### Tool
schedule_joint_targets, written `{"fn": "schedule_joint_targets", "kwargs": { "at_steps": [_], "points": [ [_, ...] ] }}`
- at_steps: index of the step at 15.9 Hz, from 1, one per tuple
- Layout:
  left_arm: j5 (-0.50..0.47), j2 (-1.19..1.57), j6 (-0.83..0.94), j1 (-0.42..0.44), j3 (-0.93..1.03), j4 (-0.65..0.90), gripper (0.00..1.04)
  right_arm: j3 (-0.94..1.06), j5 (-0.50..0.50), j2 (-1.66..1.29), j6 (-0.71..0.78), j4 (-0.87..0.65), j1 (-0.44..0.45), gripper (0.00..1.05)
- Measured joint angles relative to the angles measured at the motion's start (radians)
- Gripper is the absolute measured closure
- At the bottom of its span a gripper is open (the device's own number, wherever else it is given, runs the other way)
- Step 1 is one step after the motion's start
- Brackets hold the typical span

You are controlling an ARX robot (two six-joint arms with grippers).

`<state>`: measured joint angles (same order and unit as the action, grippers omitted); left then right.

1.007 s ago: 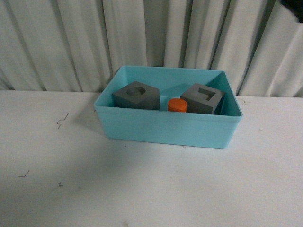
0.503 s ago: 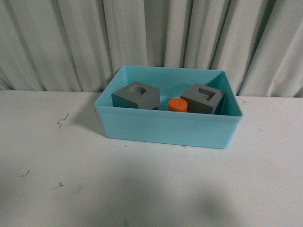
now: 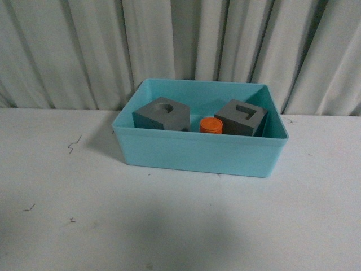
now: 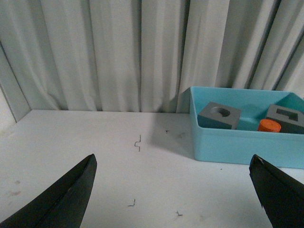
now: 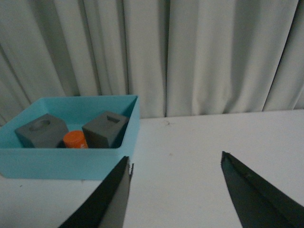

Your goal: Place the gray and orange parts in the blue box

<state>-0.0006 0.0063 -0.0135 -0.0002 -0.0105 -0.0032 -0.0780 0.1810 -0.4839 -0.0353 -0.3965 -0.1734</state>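
The box sits on the white table, close to the pleated curtain at the back. All 3 parts lie inside it. The cube with the round recess is at the left of the box, tilted so its recessed face leans toward the camera. The cube with the rectangular recess is at the right, turned corner-on. Between the 2 cubes stands the orange cylinder, just beside the right cube; only its top shows above the near wall in the front view (no digits can be read on it).

Neither arm shows in the front view. In the left wrist view, the left gripper is spread wide with nothing between its 2 dark fingers; it hangs over bare table, well apart from the box, which lies off to one side. A few small dark specks mark the table there.

In the right wrist view, the right gripper is only partly open and empty, its fingers framing bare table, with the box and its 3 parts off to one side.
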Motion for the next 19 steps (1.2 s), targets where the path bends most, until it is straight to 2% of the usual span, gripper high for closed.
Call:
{"fn": "schedule_joint_targets", "kwargs": {
  "at_steps": [1,2,3,4,10,11,12,19],
  "points": [
    [0.0,0.0,0.0,0.0,0.0,0.0,0.07,0.002,-0.014,0.018,0.008,0.009,0.014,0.54],
    [0.0,0.0,0.0,0.0,0.0,0.0,0.07,0.028,-0.08,0.1,0.026,0.07,0.071,0.88],
    [0.0,0.0,0.0,0.0,0.0,0.0,0.07,0.038,-0.162,0.151,0.029,0.106,0.183,1.03],
    [0.0,0.0,0.0,0.0,0.0,0.0,0.07,0.062,-0.182,0.169,0.03,0.07,0.177,1.03],
    [0.0,0.0,0.0,0.0,0.0,0.0,0.07,0.067,-0.181,0.311,0.03,0.219,0.174,1.03],
    [0.0,0.0,0.0,0.0,0.0,0.0,0.07,0.065,-0.181,0.346,0.03,0.274,0.174,1.03],
    [-0.002,0.0,0.0,0.0,0.0,0.0,0.07,0.066,-0.181,0.454,0.031,0.407,0.174,1.03],
    [0.0,0.0,0.0,0.0,0.0,0.0,0.07,0.066,-0.181,0.48,0.032,0.4,0.174,1.03]
  ]
}}
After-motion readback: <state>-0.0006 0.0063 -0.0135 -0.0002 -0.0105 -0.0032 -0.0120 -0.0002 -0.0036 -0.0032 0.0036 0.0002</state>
